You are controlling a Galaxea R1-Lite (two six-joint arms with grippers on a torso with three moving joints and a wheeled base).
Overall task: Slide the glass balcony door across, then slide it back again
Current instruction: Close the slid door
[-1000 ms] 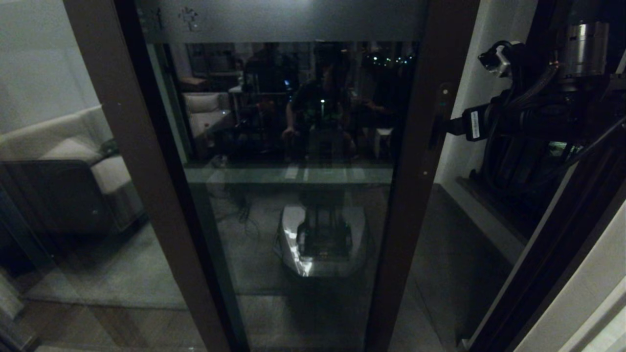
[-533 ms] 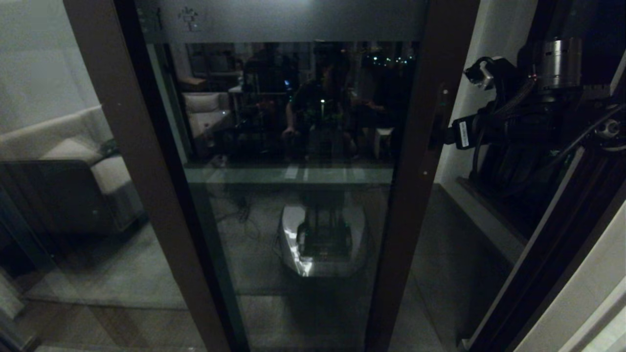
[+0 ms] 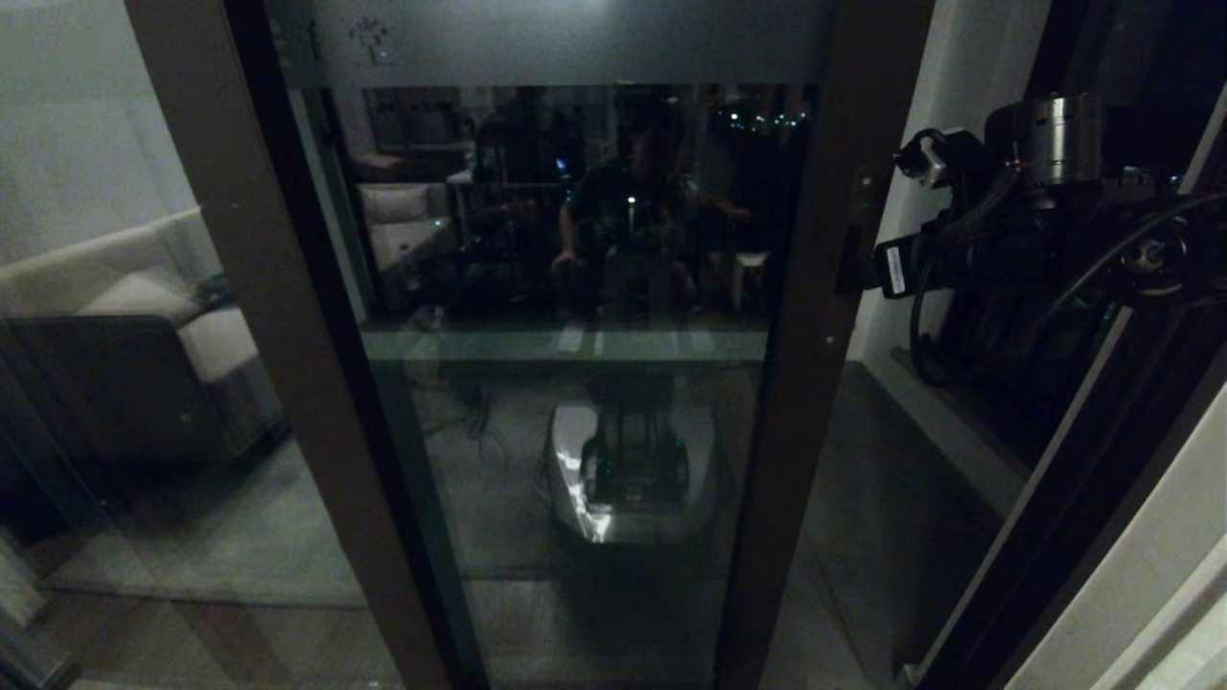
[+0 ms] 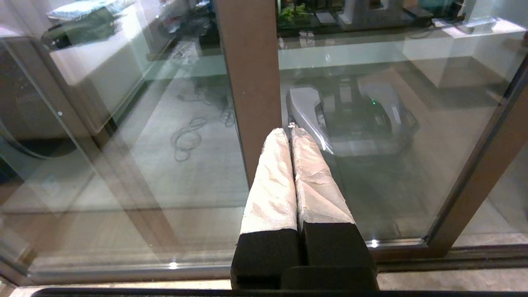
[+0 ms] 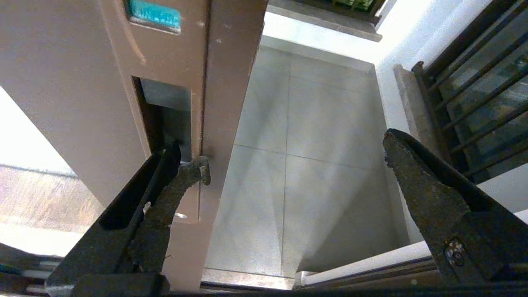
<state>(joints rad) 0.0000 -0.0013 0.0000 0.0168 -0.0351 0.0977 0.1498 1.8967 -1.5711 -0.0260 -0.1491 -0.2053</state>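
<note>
Right gripper (image 5: 288, 152), wide open, hooks one finger in door (image 3: 575, 287) handle recess (image 5: 165, 111).

No text can be read with certainty. The frosted top strip (image 3: 575, 43) of the glass balcony door (image 3: 575, 383) bears dark characters at the upper left of the head view, too faint to make out. A white label (image 3: 895, 271) on the right arm is illegible.
</note>
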